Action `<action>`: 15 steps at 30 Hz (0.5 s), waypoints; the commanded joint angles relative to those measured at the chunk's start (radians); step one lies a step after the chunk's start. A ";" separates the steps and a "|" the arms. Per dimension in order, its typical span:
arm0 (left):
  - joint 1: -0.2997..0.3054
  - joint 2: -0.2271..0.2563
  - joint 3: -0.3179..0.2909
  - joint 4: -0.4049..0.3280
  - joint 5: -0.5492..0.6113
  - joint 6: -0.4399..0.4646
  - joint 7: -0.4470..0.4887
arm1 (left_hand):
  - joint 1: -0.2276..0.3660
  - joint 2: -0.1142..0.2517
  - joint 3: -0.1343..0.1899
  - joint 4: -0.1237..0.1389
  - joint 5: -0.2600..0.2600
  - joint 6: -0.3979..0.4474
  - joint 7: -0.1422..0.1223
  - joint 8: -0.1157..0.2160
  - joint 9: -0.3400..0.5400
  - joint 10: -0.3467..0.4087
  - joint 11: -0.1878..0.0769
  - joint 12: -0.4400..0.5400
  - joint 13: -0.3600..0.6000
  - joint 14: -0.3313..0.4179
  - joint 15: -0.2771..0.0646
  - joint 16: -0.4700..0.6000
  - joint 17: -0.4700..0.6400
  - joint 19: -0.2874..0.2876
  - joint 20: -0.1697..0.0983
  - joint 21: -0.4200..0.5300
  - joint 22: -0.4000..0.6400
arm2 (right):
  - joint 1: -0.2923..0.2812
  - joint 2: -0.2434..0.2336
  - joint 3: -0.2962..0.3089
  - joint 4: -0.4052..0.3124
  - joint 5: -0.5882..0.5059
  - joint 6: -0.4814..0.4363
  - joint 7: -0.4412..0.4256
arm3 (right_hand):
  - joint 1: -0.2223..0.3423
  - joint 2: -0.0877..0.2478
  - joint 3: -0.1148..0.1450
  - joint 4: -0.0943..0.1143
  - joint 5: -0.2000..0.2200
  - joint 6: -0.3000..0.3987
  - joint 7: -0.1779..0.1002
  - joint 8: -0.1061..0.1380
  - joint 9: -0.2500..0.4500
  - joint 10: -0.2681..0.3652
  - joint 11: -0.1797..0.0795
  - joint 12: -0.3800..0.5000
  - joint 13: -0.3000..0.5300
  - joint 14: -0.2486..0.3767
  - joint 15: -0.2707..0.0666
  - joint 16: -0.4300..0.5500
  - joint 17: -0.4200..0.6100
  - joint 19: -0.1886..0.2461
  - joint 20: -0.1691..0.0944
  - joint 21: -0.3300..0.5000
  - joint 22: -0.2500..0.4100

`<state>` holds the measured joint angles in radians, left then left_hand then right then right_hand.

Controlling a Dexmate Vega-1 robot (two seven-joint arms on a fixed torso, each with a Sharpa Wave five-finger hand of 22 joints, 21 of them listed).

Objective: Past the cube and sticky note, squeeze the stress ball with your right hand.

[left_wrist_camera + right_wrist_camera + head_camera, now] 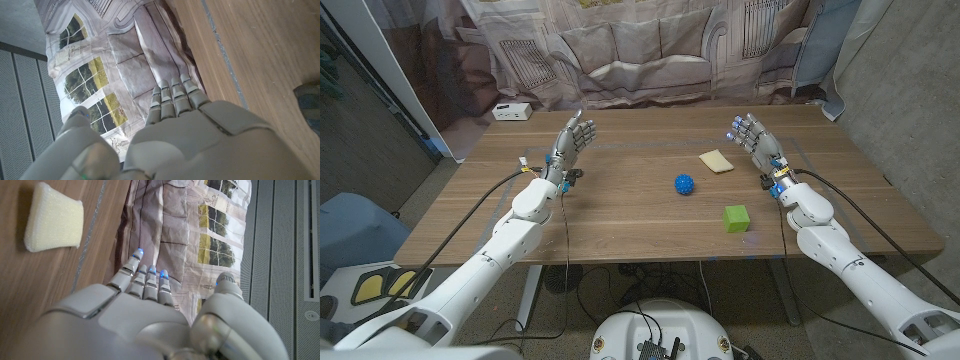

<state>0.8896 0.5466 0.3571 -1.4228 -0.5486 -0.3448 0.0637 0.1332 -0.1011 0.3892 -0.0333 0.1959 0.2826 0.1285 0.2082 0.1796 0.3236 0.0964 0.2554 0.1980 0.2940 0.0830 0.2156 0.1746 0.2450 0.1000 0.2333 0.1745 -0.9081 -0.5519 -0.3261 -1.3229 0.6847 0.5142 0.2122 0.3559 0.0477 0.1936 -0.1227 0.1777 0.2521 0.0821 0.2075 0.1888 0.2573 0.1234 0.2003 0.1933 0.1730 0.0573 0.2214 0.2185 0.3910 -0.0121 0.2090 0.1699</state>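
Ball [684,184] sits on tabletop [620,215] between cube [736,217] and sponge [716,161]; both hands, left [571,139] and right [750,133], raised, fingers spread, holding nothing.

wooden table [620,230] | printed sofa-and-windows backdrop [640,50] behind | grey wall [910,100] right | small white box [511,111]

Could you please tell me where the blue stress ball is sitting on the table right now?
In the head view, the stress ball lies near the table's middle, slightly toward the robot's right, between the yellow sponge behind it and the green cube in front.
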 commanded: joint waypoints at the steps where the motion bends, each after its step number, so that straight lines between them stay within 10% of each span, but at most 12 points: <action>1: 0.054 0.038 -0.017 -0.079 0.024 0.003 0.037 | 0.015 0.002 0.005 -0.008 -0.001 0.012 0.000 0.007 0.001 0.014 0.002 0.007 0.001 0.014 0.004 0.006 0.005 0.016 -0.001 0.004 0.004 | -0.040 -0.015 0.003 -0.079 -0.067 0.048 -0.047 | 0.012 0.004 0.002 -0.004 0.000 0.007 -0.003 0.006 0.001 0.008 0.001 0.007 0.002 0.002 -0.002 0.000 0.001 0.003 -0.001 0.000 0.002; 15: 0.074 0.075 -0.049 -0.081 -0.006 -0.010 -0.006 | 0.018 0.007 0.006 -0.011 -0.001 0.022 0.000 0.006 0.001 0.026 0.003 0.007 0.002 0.023 0.005 0.004 0.005 0.027 -0.003 0.003 0.004 | -0.088 -0.015 -0.008 -0.169 -0.205 0.070 -0.183 | 0.023 0.008 0.006 -0.011 0.000 0.009 -0.002 0.003 0.002 0.016 0.000 0.008 0.003 0.017 0.000 0.004 -0.001 0.019 0.005 0.002 0.002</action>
<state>0.9512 0.5973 0.3248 -1.4942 -0.5426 -0.3459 0.0830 0.1398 -0.0945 0.3937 -0.0377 0.1960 0.2932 0.1285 0.2082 0.1796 0.3414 0.1000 0.2591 0.1979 0.3077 0.0859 0.2156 0.1746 0.2616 0.0979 0.2333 0.1744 -0.9621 -0.5647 -0.3249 -1.4234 0.5844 0.5631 0.1257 0.3651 0.0569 0.1978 -0.1270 0.1777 0.2520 0.0821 0.2075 0.1886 0.2682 0.1233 0.2003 0.1932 0.1818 0.0585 0.2214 0.2185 0.4005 -0.0105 0.2090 0.1698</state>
